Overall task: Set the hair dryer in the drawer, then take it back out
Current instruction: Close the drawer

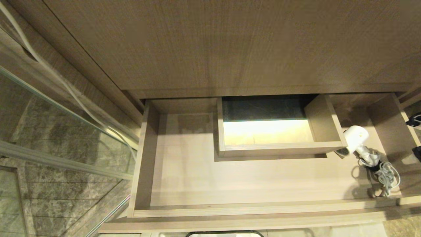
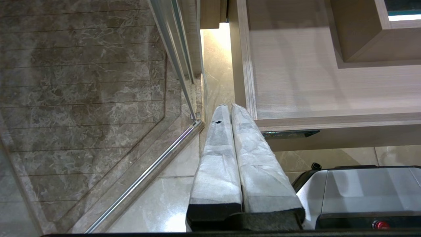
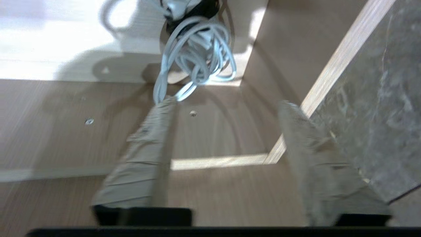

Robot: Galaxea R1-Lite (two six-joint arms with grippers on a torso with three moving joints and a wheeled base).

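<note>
The drawer (image 1: 230, 210) is pulled out wide below me. The white hair dryer (image 1: 355, 140) lies inside it at the right end, against the boxed cut-out (image 1: 279, 148), with its grey coiled cord (image 1: 384, 174) trailing toward the front. In the right wrist view my right gripper (image 3: 227, 102) hangs open over the drawer's front right corner (image 3: 217, 161). Nothing is between its fingers, and one fingertip (image 3: 164, 105) is close to a loop of the cord (image 3: 197, 52). My left gripper (image 2: 230, 107) is shut and empty, parked outside the drawer's front left corner (image 2: 329, 118).
A wood-grain cabinet front (image 1: 230, 42) rises above the drawer. A glass partition with a metal rail (image 1: 65, 164) stands to the left over marble floor. My own grey base (image 2: 361, 194) sits just before the drawer front.
</note>
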